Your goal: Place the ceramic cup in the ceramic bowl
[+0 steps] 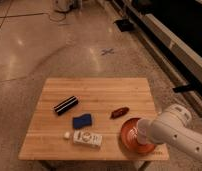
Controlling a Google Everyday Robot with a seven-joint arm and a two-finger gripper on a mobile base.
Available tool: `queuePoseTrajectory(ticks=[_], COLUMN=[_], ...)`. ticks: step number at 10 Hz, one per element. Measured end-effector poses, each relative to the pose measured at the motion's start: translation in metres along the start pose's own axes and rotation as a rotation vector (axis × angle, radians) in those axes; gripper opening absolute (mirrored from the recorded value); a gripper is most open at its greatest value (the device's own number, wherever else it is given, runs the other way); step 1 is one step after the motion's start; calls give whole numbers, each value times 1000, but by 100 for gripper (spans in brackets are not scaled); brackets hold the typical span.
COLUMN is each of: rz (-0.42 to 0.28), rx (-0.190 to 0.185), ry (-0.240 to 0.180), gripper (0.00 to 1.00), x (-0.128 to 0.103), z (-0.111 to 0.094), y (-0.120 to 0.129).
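The ceramic bowl (126, 136), a wide orange-red dish, sits at the front right corner of the wooden table (96, 92). My white arm reaches in from the right, and my gripper (142, 133) is over the bowl's right half, low above or inside it. The ceramic cup does not show as a separate thing. A pale shape at the arm's end blends with the gripper, and I cannot tell whether it is the cup. The arm hides the right part of the bowl.
On the table are a black striped bar (65, 105), a blue sponge-like item (82, 121), a dark red item (119, 113) just behind the bowl, a white packet (88, 138) and a small white piece (67, 135). Dark shelving runs along the right.
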Motion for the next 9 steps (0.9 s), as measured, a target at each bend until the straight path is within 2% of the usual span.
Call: queuePoseTrajectory(ticks=[1,2,6,8,9], rz=[23,38,53,32,12], rx=[20,40,99,102,80], ry=[4,5,-9,-19,-32], gripper=[77,80,80,80,80], x=[3,5,0,-5,-10], z=[-2,-4,-20,-37,-47], y=[-3,-7,-19,-25,-25])
